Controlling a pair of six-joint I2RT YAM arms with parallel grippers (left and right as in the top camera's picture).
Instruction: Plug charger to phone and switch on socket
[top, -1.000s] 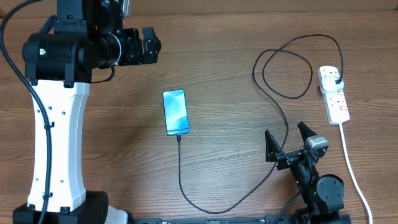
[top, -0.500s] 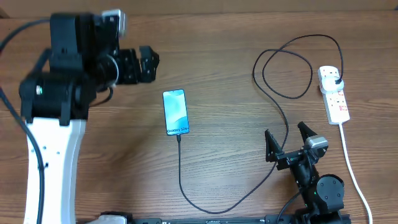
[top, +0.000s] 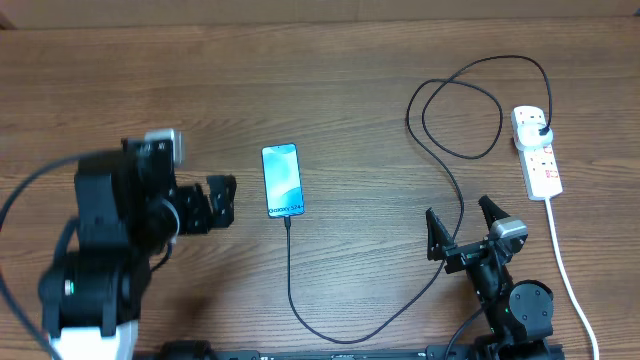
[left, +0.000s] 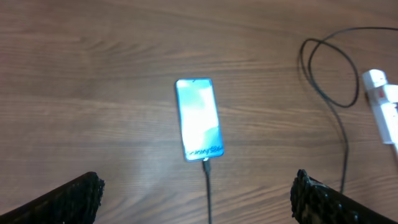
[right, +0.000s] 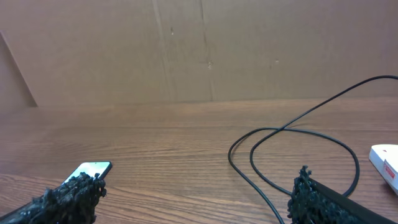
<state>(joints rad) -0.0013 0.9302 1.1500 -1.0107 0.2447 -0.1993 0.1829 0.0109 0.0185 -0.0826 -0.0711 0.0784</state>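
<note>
Beside the phone, the left tool has drawn back, wide and empty like the right tool, leaving the charger plugged in, so only the socket may remain.

Light blue screen on the phone, thin black cable of the charger, white socket with small red switches, brown wood-grain table, black left hand, black right hand

A brown wood-grain table fills the overhead view. In the right wrist view, a plain tan cardboard panel stands upright along its far edge, with vertical creases near the middle.
</note>
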